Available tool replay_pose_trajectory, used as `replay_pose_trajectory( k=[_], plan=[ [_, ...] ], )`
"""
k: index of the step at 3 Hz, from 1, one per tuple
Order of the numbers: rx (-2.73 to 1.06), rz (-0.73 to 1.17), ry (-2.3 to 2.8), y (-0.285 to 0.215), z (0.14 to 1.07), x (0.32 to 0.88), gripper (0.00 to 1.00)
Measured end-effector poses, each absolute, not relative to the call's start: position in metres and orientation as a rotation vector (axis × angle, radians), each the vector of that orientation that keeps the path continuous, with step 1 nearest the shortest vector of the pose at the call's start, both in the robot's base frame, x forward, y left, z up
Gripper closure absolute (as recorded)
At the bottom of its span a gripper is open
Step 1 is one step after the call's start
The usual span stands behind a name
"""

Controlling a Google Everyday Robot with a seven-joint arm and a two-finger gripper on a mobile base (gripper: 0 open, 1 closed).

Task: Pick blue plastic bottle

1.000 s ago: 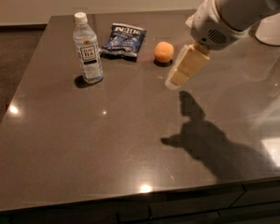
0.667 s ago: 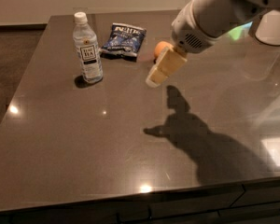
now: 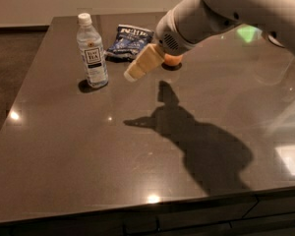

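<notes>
My shadow falls on the table (image 3: 64, 171) in front of my claw (image 3: 132, 73), which has swung left over the last second. It is open. The blue plastic bottle (image 3: 92, 53) stands upright near its left, untouched, so the approach looks nearly done. Beyond lie a snack bag (image 3: 130, 39) and an orange (image 3: 174, 60).

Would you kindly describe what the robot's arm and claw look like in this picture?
The arm is a thick, smooth, light-grey rounded casing with a small perforated grille at the wrist. Its cream-coloured tapered claw hovers above the dark table, near the clear plastic bottle. No cables or markings show.
</notes>
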State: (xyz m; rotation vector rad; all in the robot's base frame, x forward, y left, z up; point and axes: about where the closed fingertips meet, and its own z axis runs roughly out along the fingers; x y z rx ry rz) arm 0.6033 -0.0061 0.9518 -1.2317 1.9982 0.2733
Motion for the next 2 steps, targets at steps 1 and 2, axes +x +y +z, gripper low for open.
replay_pose_trajectory(
  k=[1, 2],
  plan=[
    [-1.145, 0.332, 2.001, 0.021, 0.948, 0.619, 0.00],
    [-1.124, 0.359, 1.958, 0.054, 0.943, 0.631, 0.00]
  ],
)
